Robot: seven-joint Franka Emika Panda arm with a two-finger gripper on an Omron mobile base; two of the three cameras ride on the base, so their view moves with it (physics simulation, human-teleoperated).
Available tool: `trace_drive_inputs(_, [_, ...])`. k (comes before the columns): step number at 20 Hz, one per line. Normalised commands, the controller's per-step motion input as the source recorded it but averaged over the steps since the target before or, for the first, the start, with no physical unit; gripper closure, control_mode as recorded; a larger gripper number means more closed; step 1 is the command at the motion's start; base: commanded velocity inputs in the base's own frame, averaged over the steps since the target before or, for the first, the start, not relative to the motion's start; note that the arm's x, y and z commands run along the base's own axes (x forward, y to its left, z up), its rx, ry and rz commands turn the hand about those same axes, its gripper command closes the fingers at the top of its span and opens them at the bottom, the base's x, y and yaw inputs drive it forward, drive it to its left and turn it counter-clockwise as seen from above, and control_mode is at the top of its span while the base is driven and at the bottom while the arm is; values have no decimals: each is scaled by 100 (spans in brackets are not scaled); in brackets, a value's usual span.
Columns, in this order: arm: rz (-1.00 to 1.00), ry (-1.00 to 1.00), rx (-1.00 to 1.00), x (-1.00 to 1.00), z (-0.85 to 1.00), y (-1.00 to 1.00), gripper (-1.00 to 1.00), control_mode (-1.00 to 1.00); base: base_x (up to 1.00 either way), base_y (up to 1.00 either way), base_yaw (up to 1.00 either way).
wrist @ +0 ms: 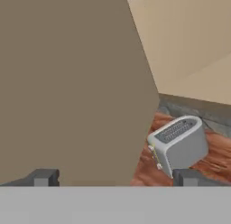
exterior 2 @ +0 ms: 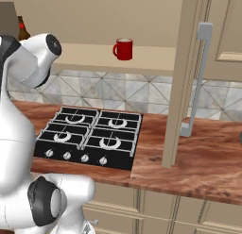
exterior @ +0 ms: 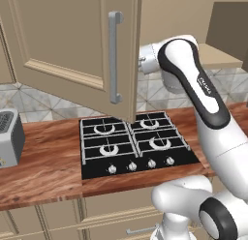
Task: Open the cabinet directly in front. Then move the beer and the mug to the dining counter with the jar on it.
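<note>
Cabinet (exterior 2: 189, 82): both doors stand swung out over the hob (exterior 2: 90, 136); the shelf interior above the hob is exposed.

Mug (exterior 2: 123, 49): upright on the cabinet shelf, above and behind the hob, handle to the view's left. Judged light, rigid, glazed, so prob. slippery. Best hold: across the body or over the rim wall opp. the handle. Will chip if knocked off the shelf.

Beer (exterior 2: 21, 28): far left end of the same shelf, well apart from the mug. Judged glass, heavier than the mug, top-heavy, tips easily. Best hold: low on the body below the neck, not on the label edge if avoidable.

Tool (wrist: 113, 175): fingers (wrist: 45, 177) apart at full spread, nothing between them, close against a door panel, toaster (wrist: 179, 144) beyond on the counter (exterior: 43, 171).

Not determinable:
- Beer is mostly hidden behind the arm; only part of neck and shoulder shows, label unseen.
- In the left base view the shelf contents are blocked by the door and the arm.
- Dining counter and jar: locations unknown from here.
- Which door the tool faces: cannot tell.
</note>
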Motion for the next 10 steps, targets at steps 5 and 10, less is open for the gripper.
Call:
trace_drive_inputs(5, [30, 0, 6, -10, -16, 93, -100, -100, 0, 0, 0])
trace_drive_inputs(10, [29, -4, 4, -42, -27, 100, -100, -100, 0, 0, 0])
